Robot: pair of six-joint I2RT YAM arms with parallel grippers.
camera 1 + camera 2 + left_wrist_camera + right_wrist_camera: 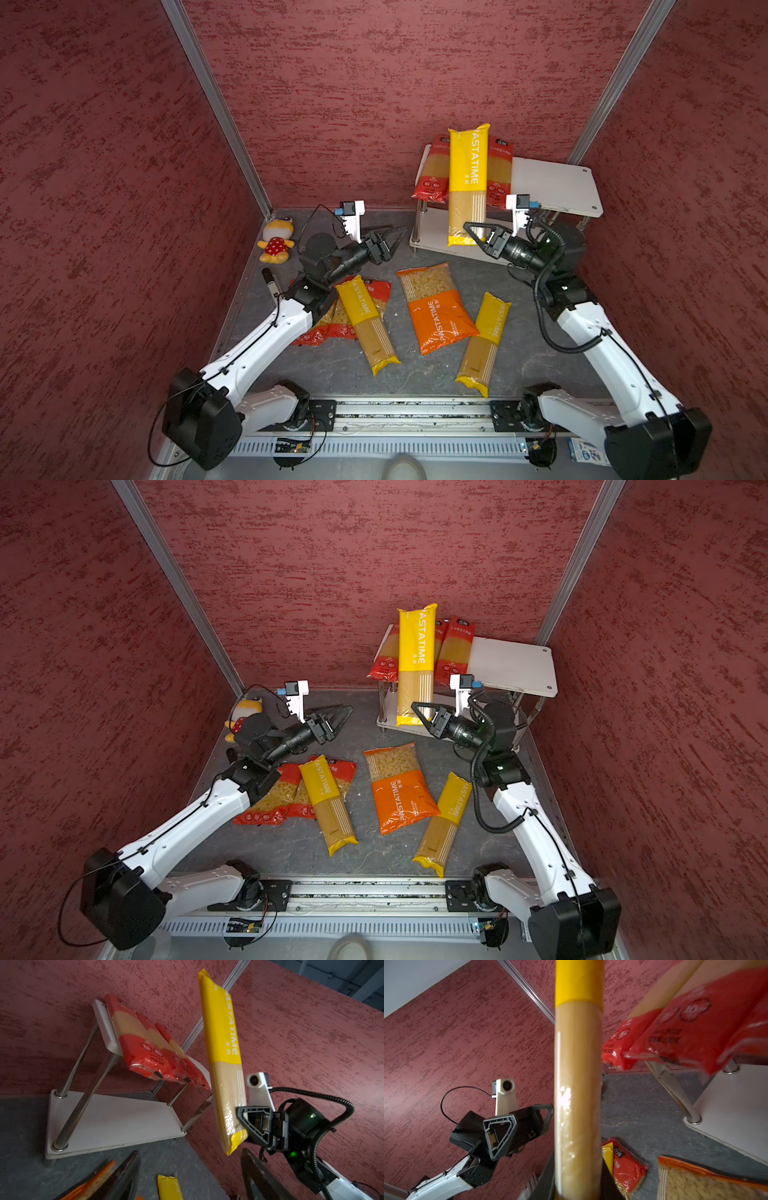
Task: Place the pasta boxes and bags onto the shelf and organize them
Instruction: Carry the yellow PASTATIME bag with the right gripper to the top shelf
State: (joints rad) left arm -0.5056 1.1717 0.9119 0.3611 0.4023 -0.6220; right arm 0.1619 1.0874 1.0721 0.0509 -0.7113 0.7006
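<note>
The yellow PASTATIME bag (577, 1084) runs upright through the middle of the right wrist view. The right gripper (473, 233) is clamped on it near its lower end, and the bag stands upright, off the floor (424, 374), just in front of the shelf (428, 232). Three red spaghetti bags (145, 1051) lie side by side on the left part of the top board (552, 183), their near ends overhanging its front edge; the right part is bare. Judged step: lay the held bag flat on the bare part, parallel to the red ones. Because the grip sits far from the bag's middle, expect the free upper end to sway. Move slowly, carry the bag past the overhanging red ends, tip it down, and release only once the board supports it. The left gripper (399, 235) stands wide and empty above the floor, well apart to the left. On the floor lie two more yellow bags (368, 324), the orange bag (436, 307) and two short red bags (332, 328), partly under the left arm (266, 332).
</note>
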